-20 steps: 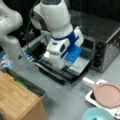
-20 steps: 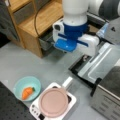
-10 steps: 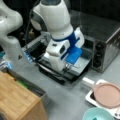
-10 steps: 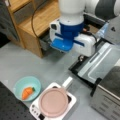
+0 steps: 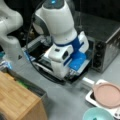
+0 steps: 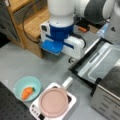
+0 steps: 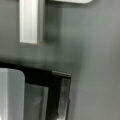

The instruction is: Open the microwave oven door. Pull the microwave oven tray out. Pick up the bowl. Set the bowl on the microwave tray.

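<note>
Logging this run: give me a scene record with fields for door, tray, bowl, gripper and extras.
door: microwave oven door open, folded down flat
tray: microwave oven tray still inside the oven
bowl: bowl on the table, not on the tray, holds a carrot
gripper: fingertips hidden behind the arm's wrist in one front view, one showing below the hand in the other, none in the wrist view; wrist is above the door's front edge
extras: pink plate on white hot plate beside the bowl

A grey counter (image 6: 20,62) fills the scene. Wooden shelves (image 6: 30,22) (pale, boxy) stand at a front view's top left.
</note>
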### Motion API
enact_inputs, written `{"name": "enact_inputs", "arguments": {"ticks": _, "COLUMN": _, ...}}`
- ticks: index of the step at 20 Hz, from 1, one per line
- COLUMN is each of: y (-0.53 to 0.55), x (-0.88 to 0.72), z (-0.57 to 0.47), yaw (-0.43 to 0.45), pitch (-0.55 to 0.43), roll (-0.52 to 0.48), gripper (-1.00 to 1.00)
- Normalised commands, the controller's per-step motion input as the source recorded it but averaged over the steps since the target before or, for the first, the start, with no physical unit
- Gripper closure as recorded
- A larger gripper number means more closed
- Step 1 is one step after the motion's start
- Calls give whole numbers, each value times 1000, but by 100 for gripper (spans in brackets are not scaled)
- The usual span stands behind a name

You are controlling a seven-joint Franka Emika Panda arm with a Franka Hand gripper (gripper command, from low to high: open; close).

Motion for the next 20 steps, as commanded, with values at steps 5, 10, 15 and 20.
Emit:
{"name": "enact_inputs", "arguments": {"ticks": 5, "y": -211, "x": 563, "z": 122, "yaw": 91, "pitch": 203, "roll": -132, "gripper": -100}}
{"name": "enact_inputs", "arguments": {"ticks": 10, "y": -214, "x": 613, "z": 146, "yaw": 78, "pitch": 180, "roll": -93, "gripper": -100}}
{"name": "enact_inputs", "arguments": {"ticks": 15, "y": -243, "x": 666, "z": 201, "yaw": 20, "pitch": 214, "roll": -96, "gripper": -100}}
{"name": "enact_inputs", "arguments": {"ticks": 20, "y": -160, "x": 594, "z": 288, "yaw": -30, "pitch": 266, "roll": -112, "gripper": -100}}
